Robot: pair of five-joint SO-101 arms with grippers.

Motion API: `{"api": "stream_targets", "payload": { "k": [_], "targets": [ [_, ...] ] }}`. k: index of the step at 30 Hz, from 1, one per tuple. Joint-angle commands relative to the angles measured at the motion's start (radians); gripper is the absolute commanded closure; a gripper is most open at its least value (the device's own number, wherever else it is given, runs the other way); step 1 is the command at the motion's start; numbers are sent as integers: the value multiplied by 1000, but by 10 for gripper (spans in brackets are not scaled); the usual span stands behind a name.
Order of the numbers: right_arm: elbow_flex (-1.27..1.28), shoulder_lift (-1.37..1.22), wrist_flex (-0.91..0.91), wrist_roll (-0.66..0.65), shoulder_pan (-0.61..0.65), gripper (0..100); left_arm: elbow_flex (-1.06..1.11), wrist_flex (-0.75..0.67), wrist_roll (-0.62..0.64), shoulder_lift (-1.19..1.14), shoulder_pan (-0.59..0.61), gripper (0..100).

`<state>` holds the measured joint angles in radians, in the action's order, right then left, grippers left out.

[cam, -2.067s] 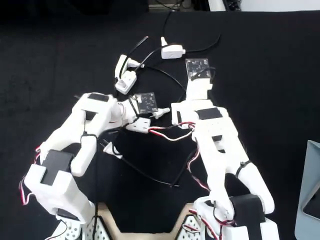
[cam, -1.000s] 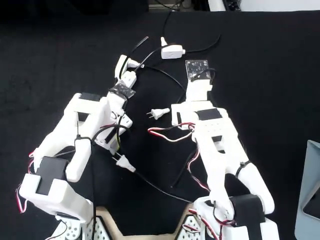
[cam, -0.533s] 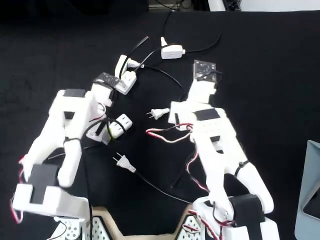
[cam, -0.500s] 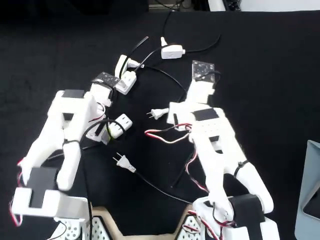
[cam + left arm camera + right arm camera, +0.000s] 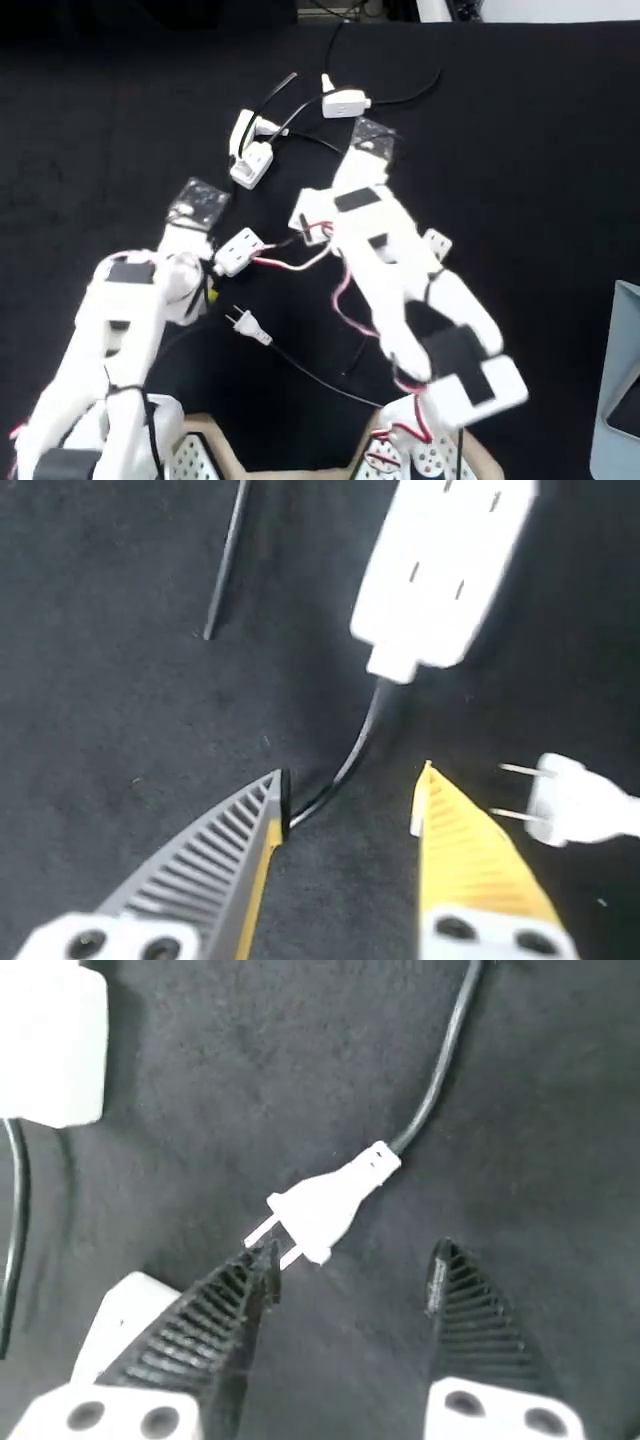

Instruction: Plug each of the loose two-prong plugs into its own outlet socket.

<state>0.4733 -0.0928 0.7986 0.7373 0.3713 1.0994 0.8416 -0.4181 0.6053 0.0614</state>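
My right gripper (image 5: 350, 1260) is open, its black fingers either side of a white two-prong plug (image 5: 320, 1205) lying on the black cloth just ahead of them. Beyond it lies a white outlet block (image 5: 50, 1045). My left gripper (image 5: 345, 795) is open too, its fingers straddling the black cord of a slotted white outlet block (image 5: 445, 565); a second plug (image 5: 570, 800) lies beside one finger. From above, the right arm (image 5: 380, 240) reaches over the middle, the left arm (image 5: 130, 300) sits at the front left, near an outlet block (image 5: 240, 250) and a plug (image 5: 245, 325).
Two more white outlet blocks (image 5: 250, 160) (image 5: 345, 103) lie at the back among black cords. A small white piece (image 5: 437, 243) sits right of the right arm. A grey-blue box (image 5: 618, 390) stands at the right edge.
The right arm has swung left and now covers the plug that lay in the middle. The left arm has drawn back toward the front, away from the back outlet block.
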Motion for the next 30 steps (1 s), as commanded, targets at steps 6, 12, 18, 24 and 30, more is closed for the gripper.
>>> {"api": "stream_targets", "payload": {
  "k": [6, 12, 18, 24, 30],
  "targets": [
    [-188, -157, 8, 138, 5, 765, 91, -84, 41, 130, 99, 783],
    [-216, -209, 8, 169, 3, 765, 96, -81, 48, 130, 96, 783],
    [-219, -219, 5, 192, 3, 766, 96, -78, 49, 129, 96, 783],
    [-209, -219, -23, 192, 3, 874, 96, -78, 51, 124, 94, 780],
    [-211, -211, -23, 192, -31, 980, 96, -80, 51, 121, 96, 780]
  ]
}}
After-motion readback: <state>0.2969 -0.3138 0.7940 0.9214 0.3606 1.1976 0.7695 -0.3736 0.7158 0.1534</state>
